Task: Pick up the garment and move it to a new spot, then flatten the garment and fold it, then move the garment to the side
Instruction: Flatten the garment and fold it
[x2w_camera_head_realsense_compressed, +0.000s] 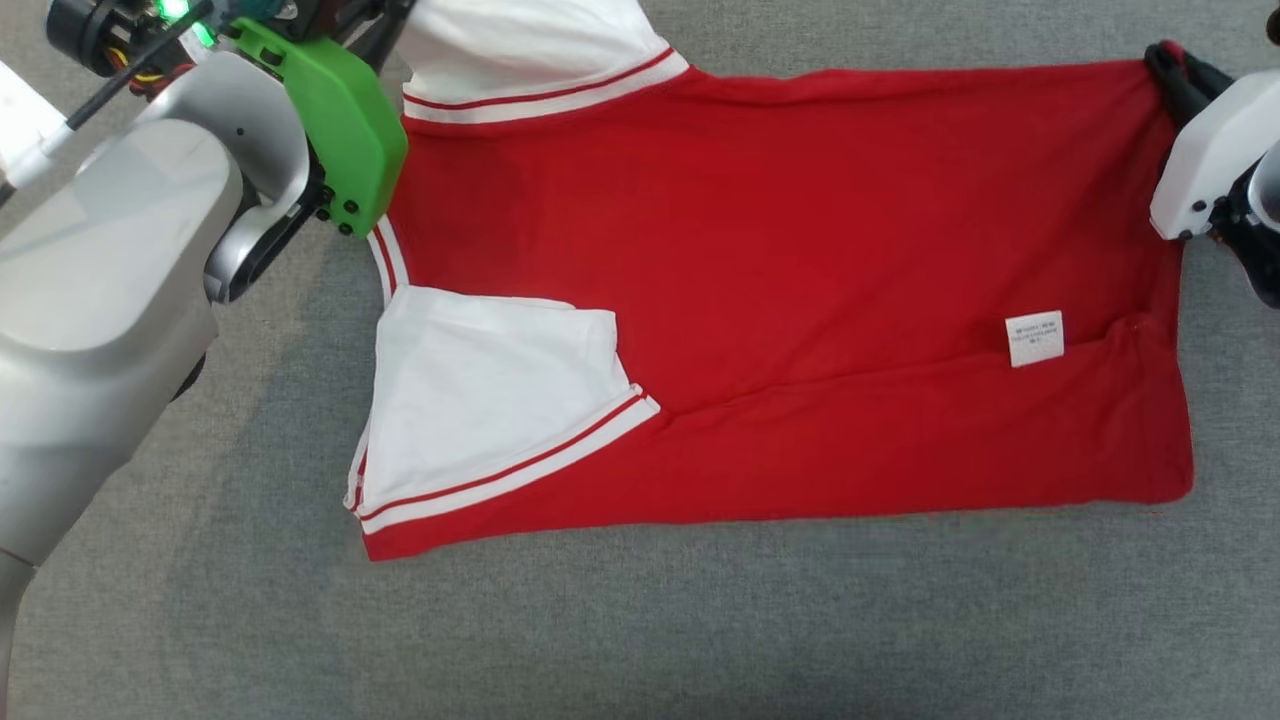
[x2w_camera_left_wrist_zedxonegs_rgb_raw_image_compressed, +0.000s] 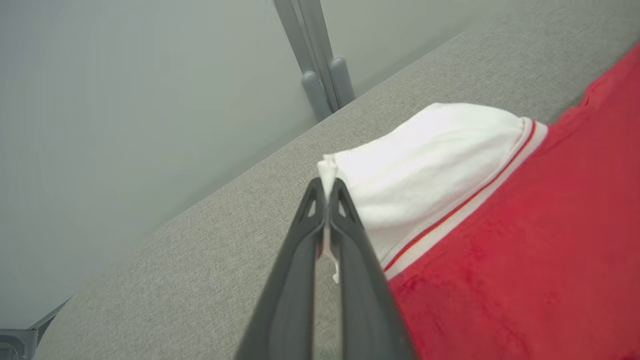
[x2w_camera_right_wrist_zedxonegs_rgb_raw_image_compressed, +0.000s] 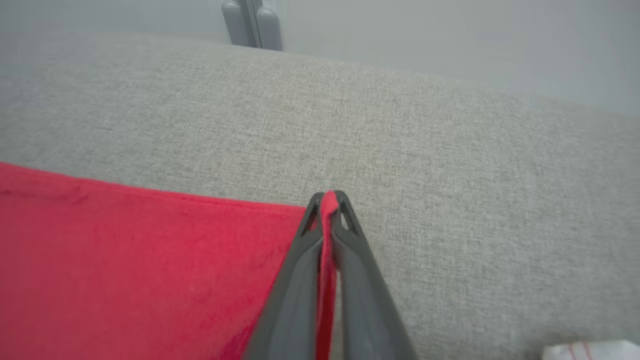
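The red shirt (x2w_camera_head_realsense_compressed: 800, 300) lies lengthwise across the head view's middle, its upper edge pinched at both ends: left gripper (x2w_camera_left_wrist_zedxonegs_rgb_raw_image_compressed: 327, 192) on the white sleeve (x2w_camera_left_wrist_zedxonegs_rgb_raw_image_compressed: 425, 160) upper left, right gripper (x2w_camera_right_wrist_zedxonegs_rgb_raw_image_compressed: 330, 200) on the hem corner (x2w_camera_right_wrist_zedxonegs_rgb_raw_image_compressed: 270, 220) upper right.

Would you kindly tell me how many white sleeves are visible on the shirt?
2. The far sleeve lies at the head view's top edge, its tip pinched in the left tool; the near sleeve lies on the red shirt, toward the robot's left. None seems hidden.

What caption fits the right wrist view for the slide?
Right gripper shut on a corner of the red shirt, lying on the grey cloth surface.
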